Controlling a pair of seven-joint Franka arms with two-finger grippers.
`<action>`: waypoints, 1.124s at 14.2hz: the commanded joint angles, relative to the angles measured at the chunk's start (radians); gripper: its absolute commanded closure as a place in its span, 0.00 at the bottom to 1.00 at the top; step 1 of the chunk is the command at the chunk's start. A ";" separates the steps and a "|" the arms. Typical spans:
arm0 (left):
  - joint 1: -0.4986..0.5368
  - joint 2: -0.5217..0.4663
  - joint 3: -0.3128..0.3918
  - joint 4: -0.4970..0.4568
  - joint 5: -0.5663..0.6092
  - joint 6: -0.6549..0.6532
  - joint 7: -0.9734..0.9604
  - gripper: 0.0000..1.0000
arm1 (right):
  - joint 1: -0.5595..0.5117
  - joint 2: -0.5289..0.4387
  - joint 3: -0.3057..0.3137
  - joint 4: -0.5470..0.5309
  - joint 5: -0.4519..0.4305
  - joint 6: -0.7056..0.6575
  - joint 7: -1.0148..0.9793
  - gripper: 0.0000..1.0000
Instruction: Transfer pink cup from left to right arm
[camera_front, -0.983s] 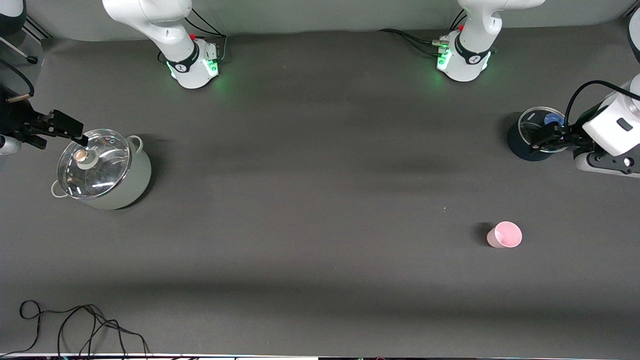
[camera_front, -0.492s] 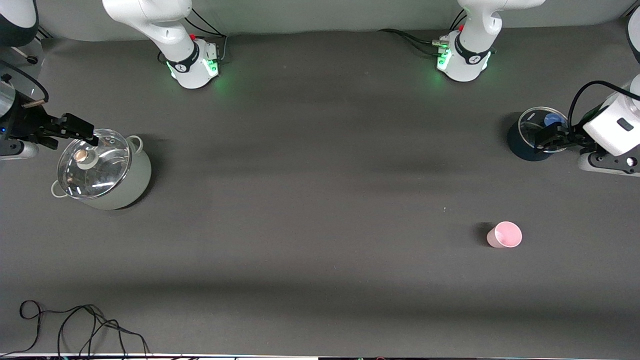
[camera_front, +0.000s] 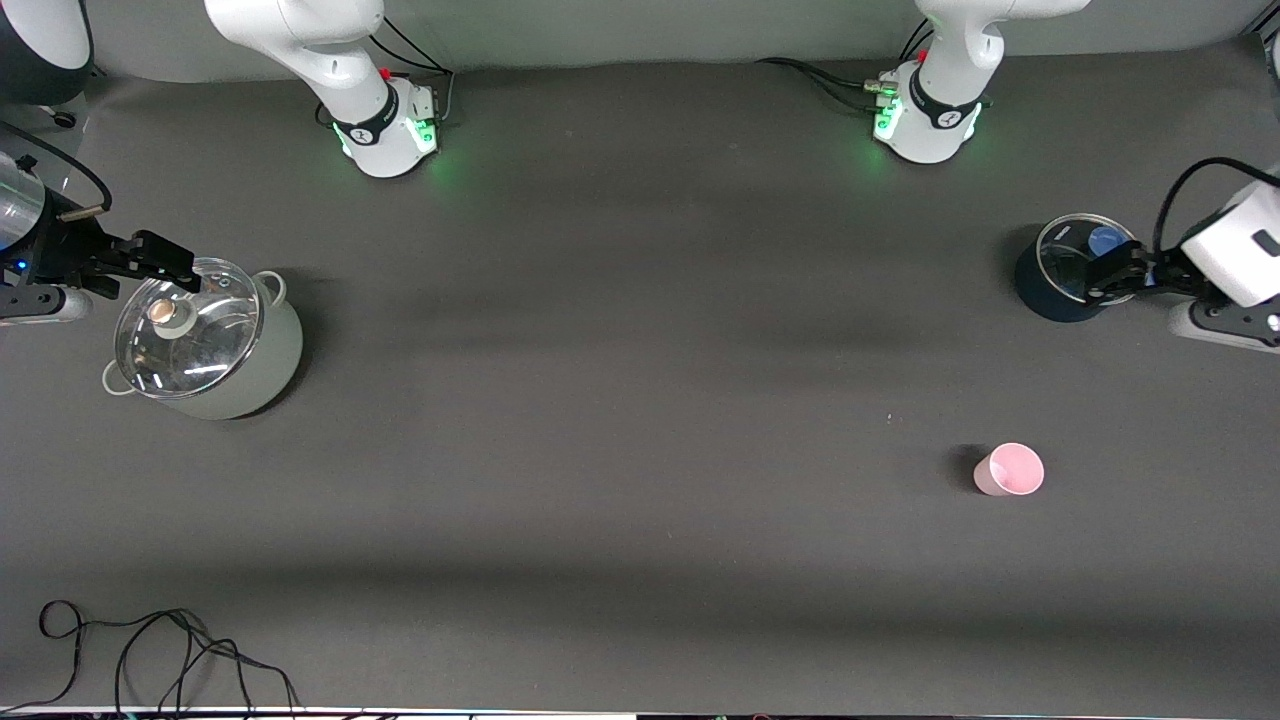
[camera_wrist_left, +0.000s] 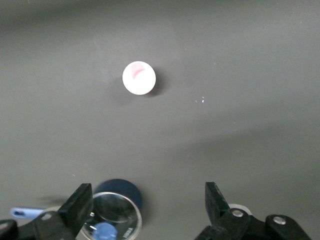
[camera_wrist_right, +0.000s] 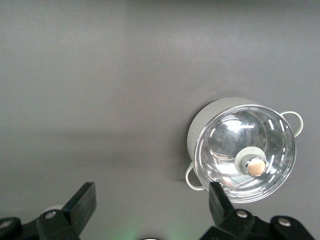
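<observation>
The pink cup (camera_front: 1009, 470) stands upright on the dark table, toward the left arm's end and nearer the front camera than the dark blue pot (camera_front: 1040, 285). In the left wrist view the pink cup (camera_wrist_left: 139, 78) lies apart from the fingers. My left gripper (camera_front: 1108, 275) is open and empty over the dark blue pot (camera_wrist_left: 120, 192); its fingers (camera_wrist_left: 80, 202) stand wide apart around my left gripper's middle (camera_wrist_left: 147, 202). My right gripper (camera_front: 175, 268) is open and empty over the rim of the white pot (camera_front: 270, 350), with wide-set fingers (camera_wrist_right: 82, 200) around its middle (camera_wrist_right: 151, 202).
The white pot (camera_wrist_right: 200, 125) has a glass lid (camera_front: 185, 325) with a knob. The blue pot holds a glass lid with a blue knob (camera_wrist_left: 104, 231). Black cables (camera_front: 150, 650) lie at the near edge by the right arm's end. Both arm bases (camera_front: 385, 130) stand along the table's back.
My left gripper has drawn back toward the left arm's end of the table. My right gripper has shifted a little farther over the white pot's lid. The pink cup has not moved.
</observation>
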 joint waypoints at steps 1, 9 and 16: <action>0.066 0.096 0.001 0.126 0.004 -0.003 0.234 0.00 | 0.002 -0.017 0.004 -0.009 -0.014 0.007 0.005 0.00; 0.345 0.358 0.000 0.243 -0.357 0.067 0.959 0.00 | 0.017 -0.011 0.001 -0.007 -0.011 0.009 0.005 0.00; 0.488 0.580 -0.002 0.221 -0.664 0.098 1.487 0.00 | 0.024 -0.007 -0.002 -0.001 -0.012 0.007 -0.001 0.00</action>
